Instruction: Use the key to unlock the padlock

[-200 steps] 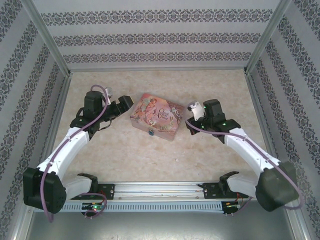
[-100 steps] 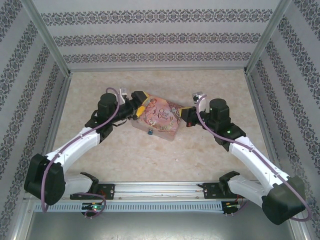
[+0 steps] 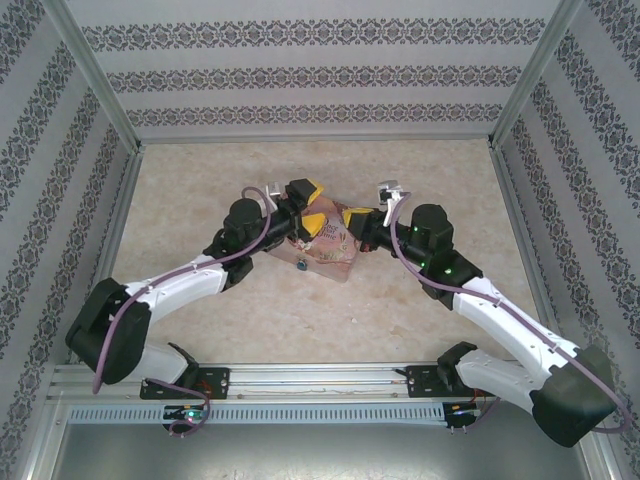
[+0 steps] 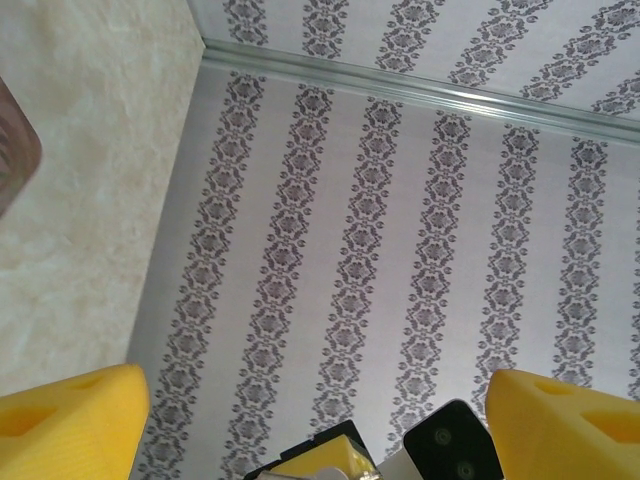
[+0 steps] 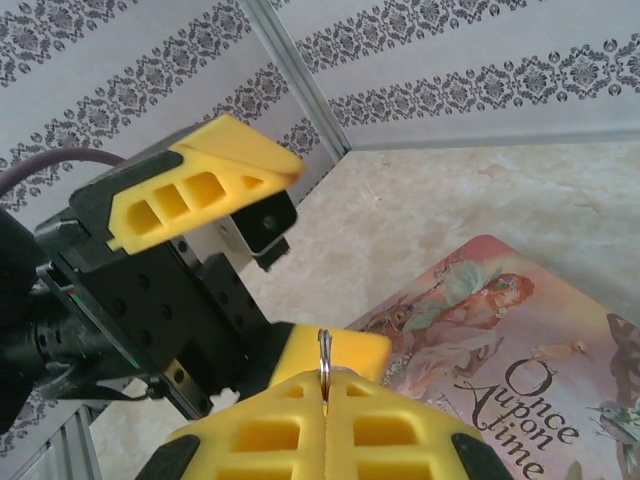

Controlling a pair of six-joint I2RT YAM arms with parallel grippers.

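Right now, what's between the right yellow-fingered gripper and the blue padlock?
In the top view, the lid of the pink picture tin box: the right gripper is above its right end, the blue padlock on its near side.

Lab-style robot test booth
Damask-papered panels [image 3: 300, 75] at 9, 12 and 3 o'clock, aluminium frame posts [image 3: 98, 85], mounting rail [image 3: 320, 377] at 6.

Shells: your left arm [image 3: 170, 285] and right arm [image 3: 505, 320] are white, with black joint housings.
Cables: a mauve cable loops along each arm.
Fingers: hollow-celled yellow blocks on black mounts, on your left gripper [image 3: 312, 207] and right gripper [image 3: 352, 217].
Lights: a green lamp on the right arm, at 4 o'clock from its gripper.
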